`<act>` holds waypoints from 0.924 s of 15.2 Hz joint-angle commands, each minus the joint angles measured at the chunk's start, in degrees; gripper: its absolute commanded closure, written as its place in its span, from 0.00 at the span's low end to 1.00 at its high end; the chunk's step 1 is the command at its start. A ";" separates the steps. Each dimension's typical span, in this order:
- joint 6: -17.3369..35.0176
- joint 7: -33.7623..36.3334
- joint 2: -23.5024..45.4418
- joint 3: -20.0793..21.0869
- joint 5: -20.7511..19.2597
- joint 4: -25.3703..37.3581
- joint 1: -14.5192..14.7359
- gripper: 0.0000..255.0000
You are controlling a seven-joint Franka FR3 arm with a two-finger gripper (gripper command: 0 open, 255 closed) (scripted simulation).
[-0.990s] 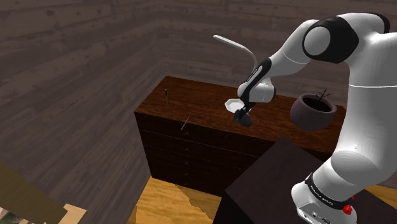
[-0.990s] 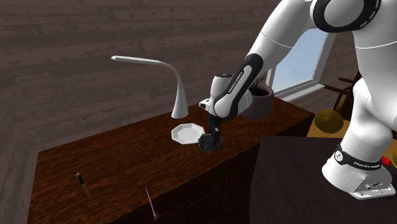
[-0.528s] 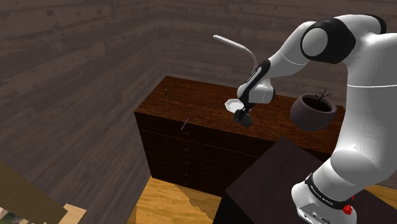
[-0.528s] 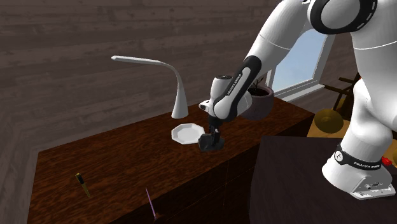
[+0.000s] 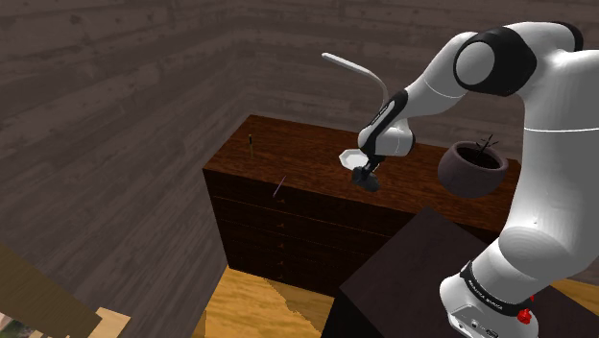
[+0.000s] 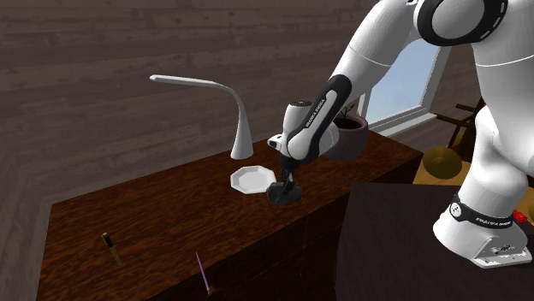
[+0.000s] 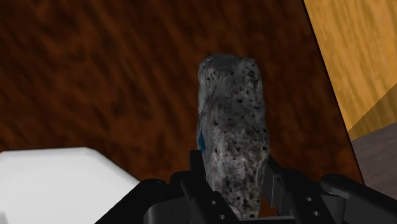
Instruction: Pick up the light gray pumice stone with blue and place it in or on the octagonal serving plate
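Note:
In the wrist view the speckled grey pumice stone (image 7: 232, 140), with a blue streak on one side, stands upright between my two black fingers (image 7: 195, 167), which clasp it on both sides. My gripper (image 6: 285, 190) reaches down onto the dark wooden dresser top (image 6: 154, 222), shut on the stone there. The white octagonal plate (image 6: 251, 179) lies just beside the gripper, toward the lamp; its corner shows near my fingers (image 7: 57, 184). In the shoulder view the gripper (image 5: 367, 180) is down just beside the plate (image 5: 351, 155).
A white bent-neck lamp (image 6: 242, 128) stands behind the plate. A dark round pot (image 5: 472, 168) sits on the dresser near the arm. A small yellow-and-black stick (image 6: 111, 248) and a thin purple piece (image 6: 203, 272) lie toward the dresser's far end.
The fingers have come together onto the pumice stone. The arm has barely moved and the stone stays on the dresser top.

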 commanded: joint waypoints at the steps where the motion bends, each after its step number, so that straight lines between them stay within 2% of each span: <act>1: 0.00 0.01 0.03 0.03 0.00 0.02 0.02 1.00; 3: 0.04 -0.03 0.05 0.06 0.02 0.00 -0.01 1.00; 14: -6.45 3.61 -8.31 -4.56 -4.43 -1.96 3.64 1.00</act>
